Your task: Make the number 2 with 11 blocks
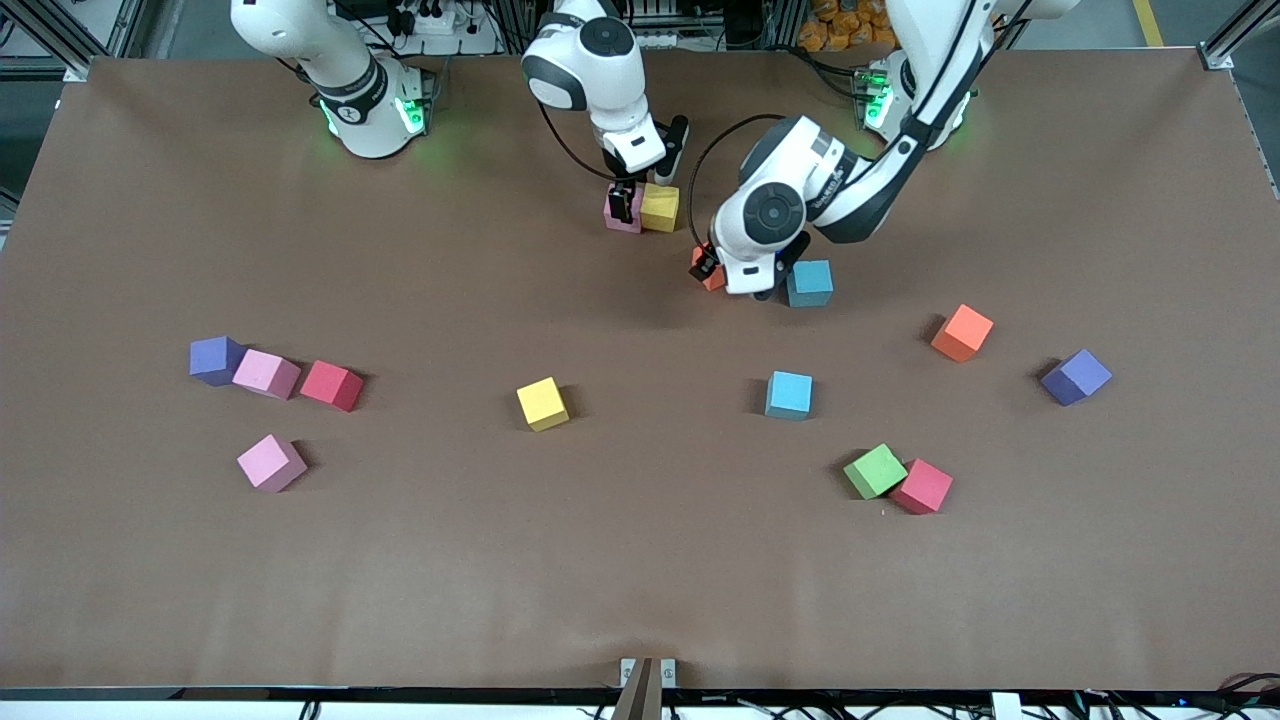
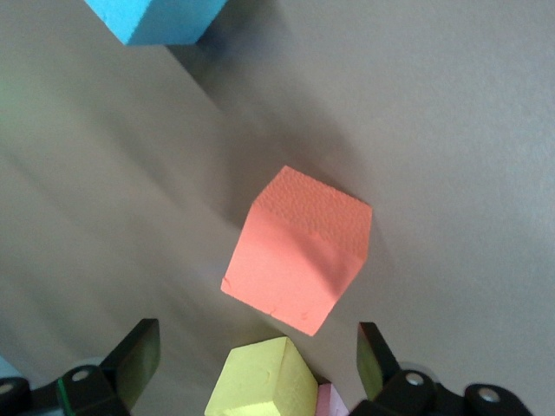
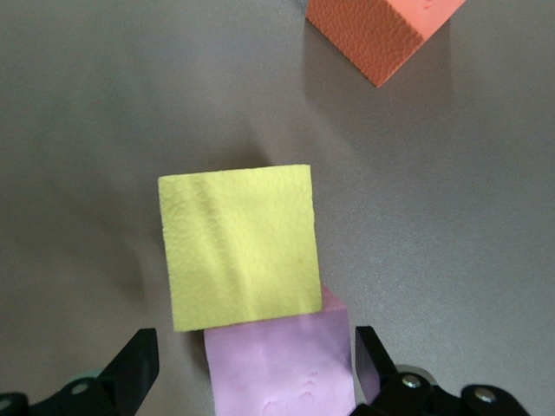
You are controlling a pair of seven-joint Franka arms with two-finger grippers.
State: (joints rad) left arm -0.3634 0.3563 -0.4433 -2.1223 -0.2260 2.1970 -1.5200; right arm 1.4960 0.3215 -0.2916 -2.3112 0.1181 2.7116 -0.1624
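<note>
My right gripper [image 1: 622,203] is open and low over a pink block [image 1: 612,214], its fingers standing clear on either side of the block [image 3: 282,368]. A yellow block [image 1: 660,207] [image 3: 238,256] touches that pink one. My left gripper [image 1: 735,285] [image 2: 256,360] is open and empty, low beside an orange-red block [image 1: 712,278] [image 2: 299,251]. A light blue block [image 1: 810,283] [image 2: 156,17] lies next to it. Nearer the front camera lie two pink blocks [image 1: 266,373] [image 1: 271,462], a red [image 1: 332,385], a yellow [image 1: 542,403], a light blue [image 1: 789,394], a green [image 1: 874,470], a red [image 1: 922,486] and an orange block [image 1: 962,332].
Two purple cubes lie among the loose blocks, one [image 1: 215,358] touching a pink block toward the right arm's end, the other [image 1: 1076,376] toward the left arm's end. The brown table [image 1: 640,580] is bare nearest the front camera.
</note>
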